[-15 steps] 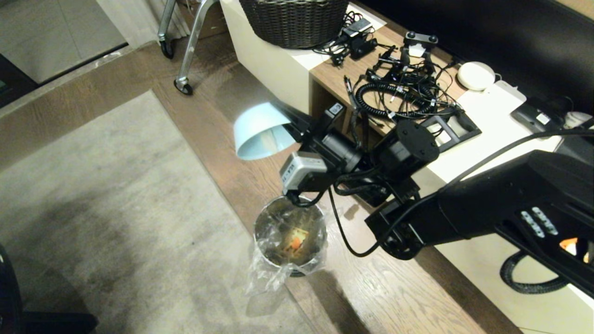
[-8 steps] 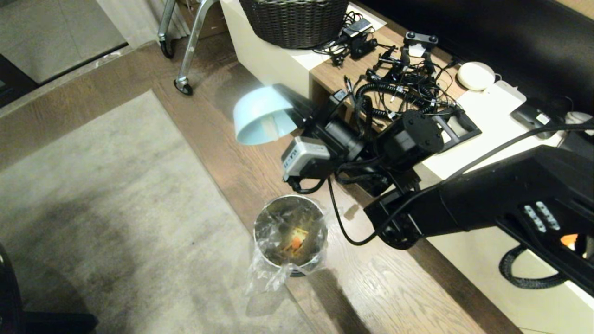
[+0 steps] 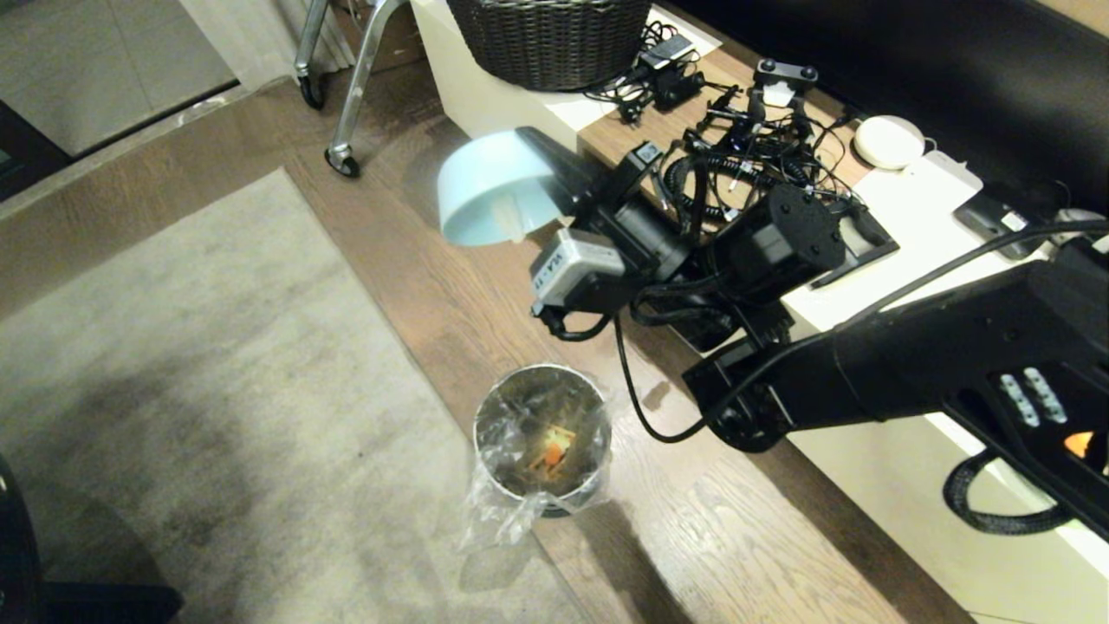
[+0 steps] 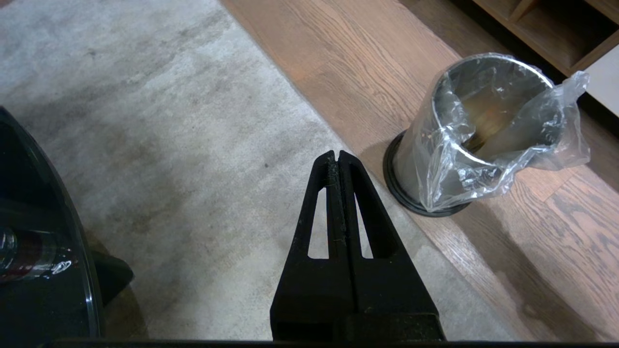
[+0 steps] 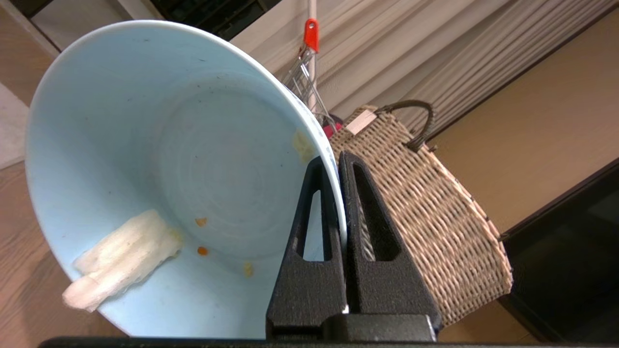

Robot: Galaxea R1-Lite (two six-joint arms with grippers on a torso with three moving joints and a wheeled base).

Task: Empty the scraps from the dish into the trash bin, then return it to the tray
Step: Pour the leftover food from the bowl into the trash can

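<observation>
Right gripper (image 5: 338, 162) jaws clamped tight on rim of dish (image 3: 489, 195), held tilted, high above floor, beyond trash bin (image 3: 541, 438). Pale scrap (image 5: 121, 256) clings inside. Dish glossy, rigid, likely slippery, breakable; rim pinch seems right. Left gripper (image 4: 337, 159) closed, empty.

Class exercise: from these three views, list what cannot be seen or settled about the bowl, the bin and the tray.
- Tray: in no view.
- Trash bin contents: head view shows small orange bits; liner glare hides the rest.
- Dish: right pincer covers part of the rim.
</observation>
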